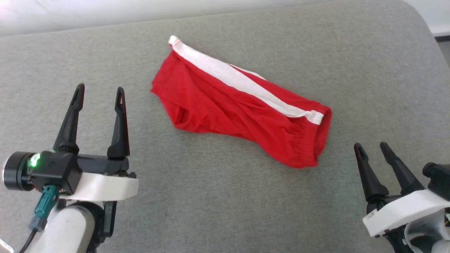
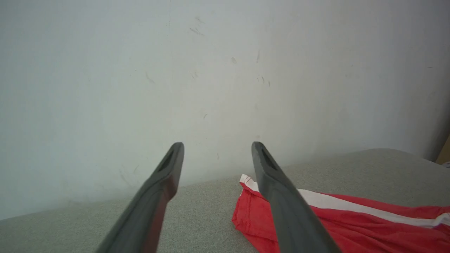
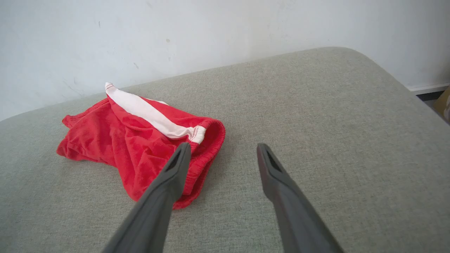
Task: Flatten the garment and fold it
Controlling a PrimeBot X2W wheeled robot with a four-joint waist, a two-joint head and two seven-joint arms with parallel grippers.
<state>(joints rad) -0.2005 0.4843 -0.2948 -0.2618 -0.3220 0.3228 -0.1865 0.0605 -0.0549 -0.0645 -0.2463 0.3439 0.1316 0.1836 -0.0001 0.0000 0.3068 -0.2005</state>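
The garment (image 1: 232, 109) is a pair of bright red shorts with a wide white stripe, lying crumpled on its side in a long diagonal heap on the grey cushion. Its elastic waistband end points toward the lower right, a leg hem toward the upper left. My left gripper (image 1: 100, 91) stands open to the garment's left, well apart from it. My right gripper (image 1: 372, 146) hovers open just right of the waistband, holding nothing. The left wrist view shows the garment (image 2: 351, 218) low on the right behind one finger. In the right wrist view the garment (image 3: 140, 140) lies left of the open fingers.
The grey fabric cushion (image 1: 218, 196) spreads under everything, with a rounded far right corner (image 1: 415, 21). A pale wall (image 2: 211, 70) rises behind its far edge. A strip of floor and baseboard (image 3: 429, 89) shows past the right edge.
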